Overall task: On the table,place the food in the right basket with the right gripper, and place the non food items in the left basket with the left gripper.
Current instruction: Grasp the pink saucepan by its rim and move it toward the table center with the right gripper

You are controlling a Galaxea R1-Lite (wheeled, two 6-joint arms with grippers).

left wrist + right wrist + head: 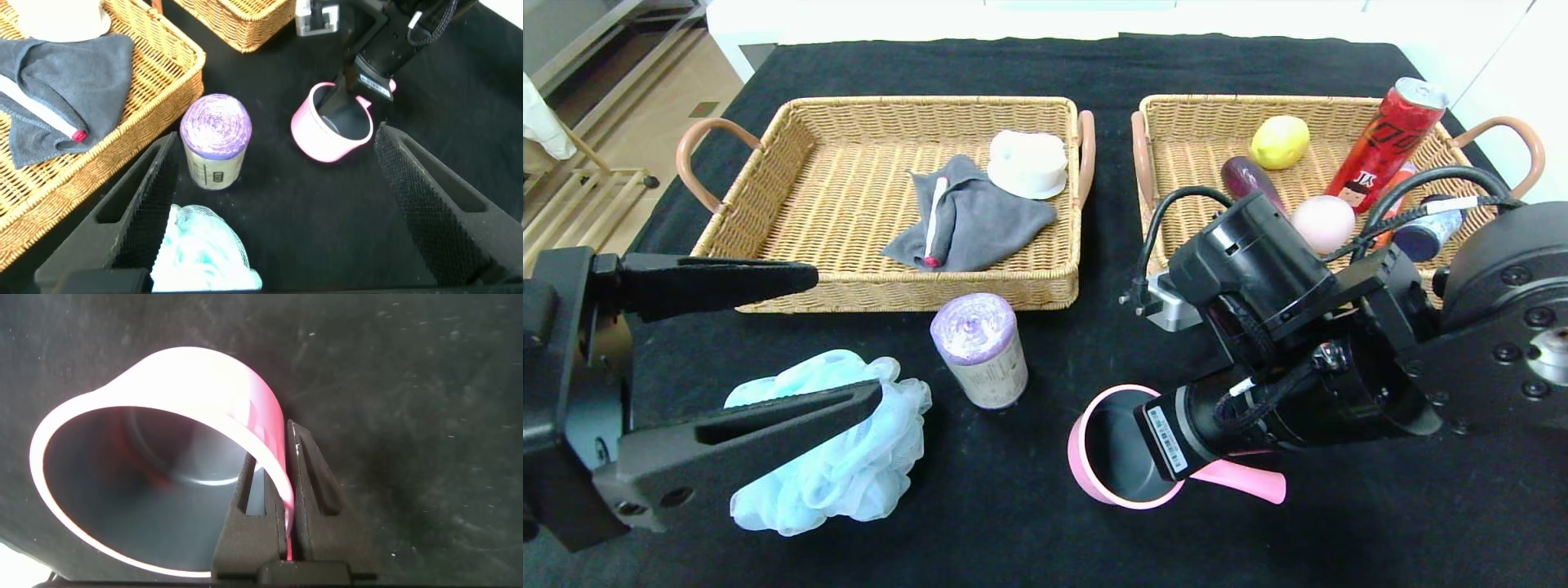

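Observation:
My right gripper [276,449] is shut on the wall of the small pink saucepan [214,374], one finger inside its grey bowl and one outside. The pan [1109,454] lies tipped on the table's black cloth [1029,547] at front centre-right. My left gripper [848,335] hangs open over the light-blue pouf [837,465], holding nothing. The lilac bag roll [980,351] stands upright in front of the left basket [907,296]. The right basket [1217,102] holds the red soda can [1384,139], the pink ball [1323,222] and the purple eggplant [1245,175].
A grey cloth [988,220] with a white stick and a white round thing [1027,163] lie in the left basket. A yellow lemon [1280,141] and a dark can [1421,235] are in the right basket. My right arm partly covers that basket's front.

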